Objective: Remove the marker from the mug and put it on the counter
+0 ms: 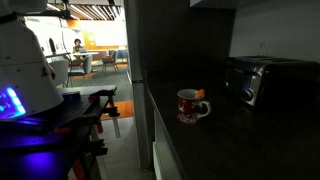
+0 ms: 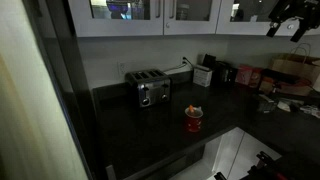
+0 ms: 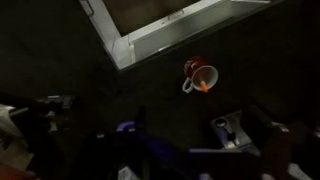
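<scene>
1. Step in hand: approach, pre-grasp. We judge nothing's done yet. The marker [image 1: 201, 95] sits inside the mug [image 1: 188, 108], its orange end poking over the rim.
2. The mug stands upright on the dark surface [image 2: 135, 135]. The toaster [image 2: 152, 90] is behind the mug & apart from it in an exterior view.
3. End effector [image 2: 288, 20]: high above the mug & off to one side, well apart, touching nothing. The wrist view looks down on the mug from far off.
4. Its state: fully open, its fingers spread apart. We see nothing in its grip, since the marker's in the mug.
5. Next move, as we judge it: drop down over the mug, set the jaws across the marker's exposed end, close, lift straight up till clear of the rim, then lay it on bare surface beside the mug.
6. Needs care: the marker is thin, so a poor line-up could knock the mug.
</scene>
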